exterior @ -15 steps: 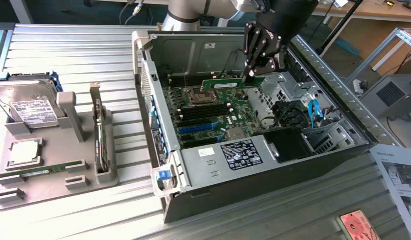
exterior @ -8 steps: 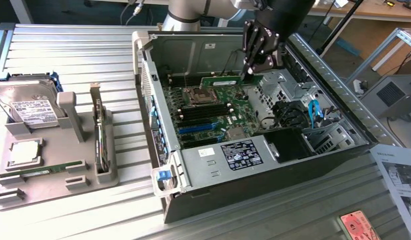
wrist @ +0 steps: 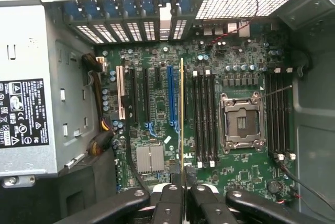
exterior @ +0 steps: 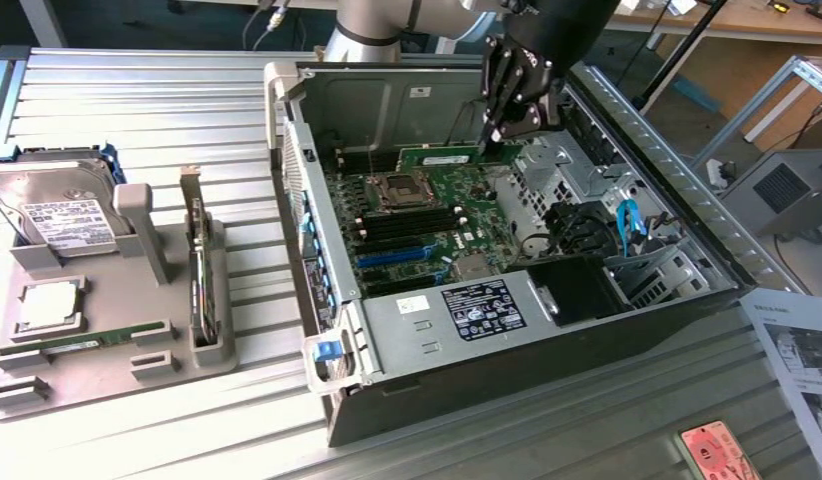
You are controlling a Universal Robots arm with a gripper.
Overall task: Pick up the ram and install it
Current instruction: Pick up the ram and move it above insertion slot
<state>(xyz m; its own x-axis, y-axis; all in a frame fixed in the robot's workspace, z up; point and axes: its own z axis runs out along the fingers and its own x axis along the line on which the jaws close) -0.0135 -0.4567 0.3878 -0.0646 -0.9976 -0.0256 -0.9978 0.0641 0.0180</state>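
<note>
My gripper (exterior: 502, 128) hangs inside the open computer case (exterior: 318, 330), over the far part of the motherboard (exterior: 431, 215). It is shut on the ram (exterior: 442, 158), a thin green stick with a white label that juts out sideways above the board. In the wrist view the ram (wrist: 181, 114) shows edge-on as a narrow line running out from between the black fingers (wrist: 168, 199) of the gripper (wrist: 181, 183). It lies between a blue slot (wrist: 170, 98) and the black memory slots (wrist: 203, 116), parallel to them. The CPU socket (wrist: 242, 122) sits beyond those slots.
A grey tray (exterior: 104, 375) at the exterior view's left holds a silver hard drive (exterior: 58, 215), an upright card with a metal bracket (exterior: 198, 275) and another green stick (exterior: 88, 342). The power supply (exterior: 471, 308) fills the case's near corner. Drive cages (exterior: 585, 215) and papers (exterior: 801, 355) lie to the right.
</note>
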